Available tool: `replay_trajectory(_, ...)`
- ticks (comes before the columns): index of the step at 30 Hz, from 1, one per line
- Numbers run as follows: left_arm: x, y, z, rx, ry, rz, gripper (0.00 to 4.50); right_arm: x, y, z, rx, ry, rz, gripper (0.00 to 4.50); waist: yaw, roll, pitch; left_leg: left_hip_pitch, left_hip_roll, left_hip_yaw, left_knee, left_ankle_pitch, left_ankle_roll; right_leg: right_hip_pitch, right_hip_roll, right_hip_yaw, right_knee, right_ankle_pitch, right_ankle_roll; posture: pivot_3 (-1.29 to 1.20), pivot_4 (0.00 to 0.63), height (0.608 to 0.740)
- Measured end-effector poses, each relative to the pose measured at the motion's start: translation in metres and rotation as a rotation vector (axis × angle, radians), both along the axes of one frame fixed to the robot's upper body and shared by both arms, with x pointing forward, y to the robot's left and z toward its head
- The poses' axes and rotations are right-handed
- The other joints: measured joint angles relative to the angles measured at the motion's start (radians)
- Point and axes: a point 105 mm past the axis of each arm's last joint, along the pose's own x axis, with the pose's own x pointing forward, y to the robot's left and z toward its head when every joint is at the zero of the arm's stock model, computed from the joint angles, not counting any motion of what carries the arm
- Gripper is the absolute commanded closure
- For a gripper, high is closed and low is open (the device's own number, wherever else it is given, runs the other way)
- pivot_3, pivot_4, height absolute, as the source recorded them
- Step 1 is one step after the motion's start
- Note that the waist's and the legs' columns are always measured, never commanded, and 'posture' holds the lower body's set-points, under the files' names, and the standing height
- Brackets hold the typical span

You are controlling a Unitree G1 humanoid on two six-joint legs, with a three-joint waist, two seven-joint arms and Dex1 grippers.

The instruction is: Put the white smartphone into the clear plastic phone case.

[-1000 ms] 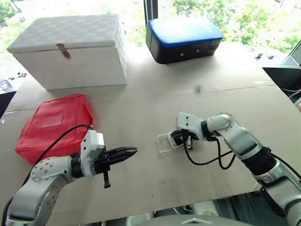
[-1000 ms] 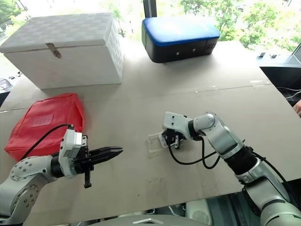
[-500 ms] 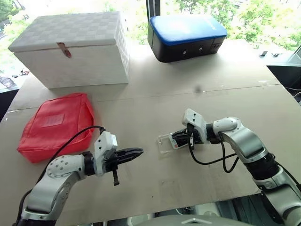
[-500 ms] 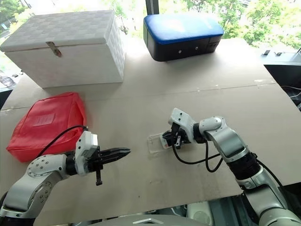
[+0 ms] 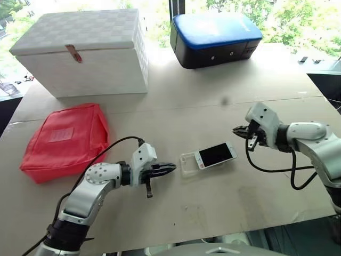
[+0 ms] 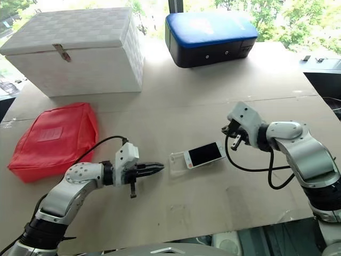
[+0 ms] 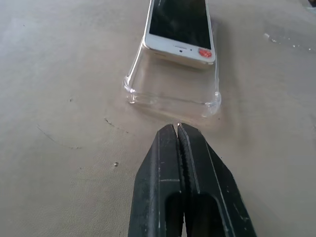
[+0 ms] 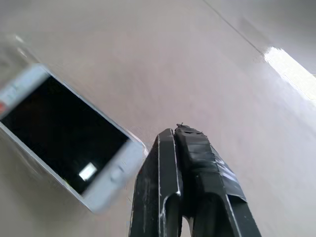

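The left gripper [image 5: 169,168], pinched shut and empty, is hovering just beside the open end of the clear plastic phone case [image 7: 170,91], while the right gripper [image 5: 237,130], also closed on nothing, is hanging apart from the white smartphone [image 5: 215,154]. The phone is lying screen-up, partly slid into the case, so bracing the case end while nudging the phone's far end looks wisest

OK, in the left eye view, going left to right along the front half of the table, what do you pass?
Red pouch → left tool, shut → clear plastic phone case → white smartphone, one end lying in the case → right tool, shut.
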Motion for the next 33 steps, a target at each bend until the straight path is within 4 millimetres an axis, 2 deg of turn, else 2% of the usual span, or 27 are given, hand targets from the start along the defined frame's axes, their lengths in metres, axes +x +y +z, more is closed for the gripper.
replay_trajectory(1, 0.001, -0.002, -0.001, 0.003, 0.003, -0.008, 4.45, 0.002, -0.007, -0.003, -0.03, -0.002, -0.014, 4.5, -0.001, 0.0, 0.0, 0.001, 0.0, 0.001, 0.0, 0.0, 0.0, 0.0, 0.0, 0.0, 0.001, 0.0, 0.0, 0.0, 0.15, 0.74)
replay_trajectory(5, 0.003, -0.004, -0.004, 0.0, 0.002, -0.005, 4.45, 0.003, -0.011, -0.012, -0.071, 0.012, -0.012, 4.5, 0.0, 0.0, 0.0, 0.001, 0.001, -0.001, 0.0, 0.0, 0.0, 0.0, 0.002, 0.001, 0.002, -0.002, 0.003, 0.0, 0.15, 0.74)
replay_trajectory(10, 0.003, -0.009, -0.005, -0.012, 0.002, -0.015, 4.45, -0.002, 0.0, -0.033, -0.053, 0.088, 0.046, 4.5, 0.003, 0.0, 0.0, 0.0, 0.001, -0.001, 0.004, 0.0, 0.0, 0.0, 0.001, 0.002, 0.004, -0.002, 0.003, 0.0, 0.15, 0.74)
replay_trajectory(18, 0.004, -0.01, -0.006, -0.005, -0.005, -0.011, 4.45, -0.012, 0.005, -0.05, -0.032, 0.162, 0.114, 4.5, 0.003, 0.0, 0.0, 0.0, 0.001, -0.001, 0.007, -0.001, 0.002, 0.001, 0.0, 0.002, 0.005, -0.001, 0.002, 0.0, 0.15, 0.74)
replay_trajectory(25, 0.005, -0.01, -0.006, -0.004, -0.012, -0.007, 4.45, -0.027, 0.008, -0.051, -0.02, 0.2, 0.178, 4.5, 0.003, 0.0, 0.0, 0.001, 0.001, -0.002, 0.007, -0.001, 0.003, 0.001, 0.0, 0.002, 0.007, -0.001, 0.003, 0.0, 0.15, 0.74)
replay_trajectory(33, 0.007, -0.009, -0.006, -0.002, -0.009, -0.007, 4.45, -0.03, 0.015, -0.047, -0.003, 0.188, 0.213, 4.5, 0.003, -0.001, 0.0, 0.002, 0.001, -0.001, 0.008, -0.001, 0.002, 0.001, 0.0, 0.002, 0.009, -0.001, 0.003, 0.0, 0.15, 0.74)
